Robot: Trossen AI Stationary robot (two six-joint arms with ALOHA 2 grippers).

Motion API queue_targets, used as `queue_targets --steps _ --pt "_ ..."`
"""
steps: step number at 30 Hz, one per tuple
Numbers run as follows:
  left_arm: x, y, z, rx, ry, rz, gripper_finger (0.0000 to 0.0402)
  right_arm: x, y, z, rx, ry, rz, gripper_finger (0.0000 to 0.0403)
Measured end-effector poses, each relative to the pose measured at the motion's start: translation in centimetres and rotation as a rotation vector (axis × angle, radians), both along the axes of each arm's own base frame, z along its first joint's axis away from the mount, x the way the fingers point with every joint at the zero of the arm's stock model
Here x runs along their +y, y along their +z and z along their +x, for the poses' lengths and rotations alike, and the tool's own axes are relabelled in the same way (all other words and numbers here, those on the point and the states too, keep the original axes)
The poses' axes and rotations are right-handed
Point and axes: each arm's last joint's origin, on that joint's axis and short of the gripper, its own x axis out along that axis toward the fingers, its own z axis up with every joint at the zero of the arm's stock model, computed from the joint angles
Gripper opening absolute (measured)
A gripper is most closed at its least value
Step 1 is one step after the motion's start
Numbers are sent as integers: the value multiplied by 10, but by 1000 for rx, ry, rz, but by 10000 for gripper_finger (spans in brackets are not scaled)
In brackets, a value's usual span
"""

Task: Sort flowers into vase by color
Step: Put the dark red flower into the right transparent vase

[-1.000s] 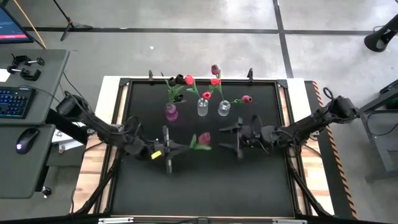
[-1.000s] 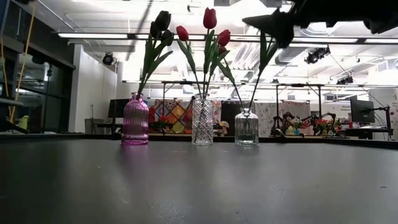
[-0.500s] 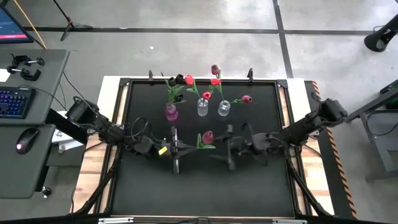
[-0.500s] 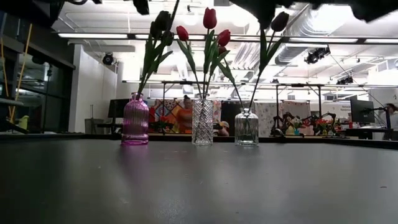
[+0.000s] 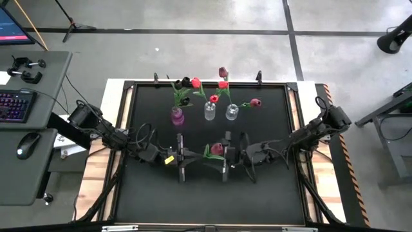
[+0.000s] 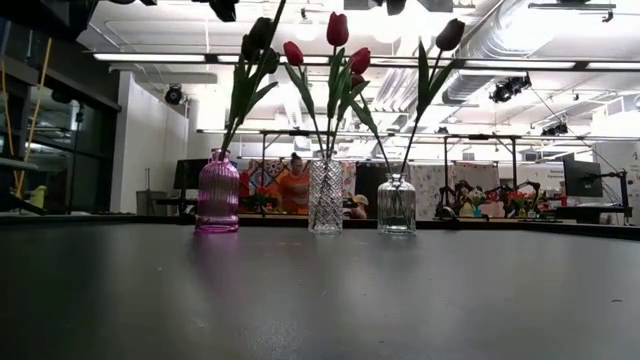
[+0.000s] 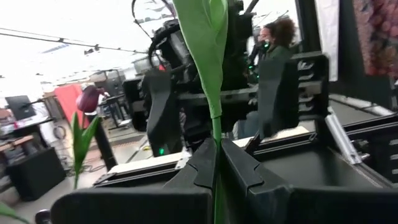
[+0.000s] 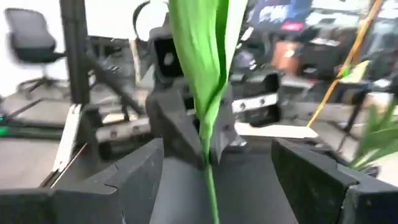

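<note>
Over the middle of the black table (image 5: 270,193), my left gripper (image 5: 187,156) is shut on a flower whose head is dark pink (image 5: 217,149). Its green leaf (image 7: 205,50) shows in the upper middle of the left wrist view. My right gripper (image 5: 225,156) faces it from the right, open. Its fingers (image 8: 130,177) stand on either side of the flower's leaf and stem (image 8: 208,155), apart from them. At the back stand a purple vase (image 6: 218,192), a cut-glass vase (image 6: 325,197) and a small clear vase (image 6: 396,205), each with flowers standing in it by their stems. My left gripper pinches the flower's thin green stem (image 7: 215,134), just below the leaf, between its two fingers. The fingers come nearly level from the table's left. The flower reaches on past the fingertips toward the table's right, lifted clear of the table.
The three vases stand in a row near the table's far edge (image 5: 206,84). Bare black tabletop lies in front of both grippers, toward the near edge. People show in the room beyond the table (image 6: 295,185).
My right gripper has gone toward the table's left, up to the held flower, rolling its wrist as it went; its open fingers now stand on either side of the flower. My left gripper has shifted a little toward the right with the flower.
</note>
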Motion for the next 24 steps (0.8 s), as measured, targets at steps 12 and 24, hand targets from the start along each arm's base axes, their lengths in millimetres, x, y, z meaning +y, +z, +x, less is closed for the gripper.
queue_targets --steps 12,24 --pt "2 1 0 -13 22 -11 0 10 8 -7 -109 -18 27 260" --pt "2 1 0 -13 21 -14 0 -2 7 -1 -110 -6 93 184"
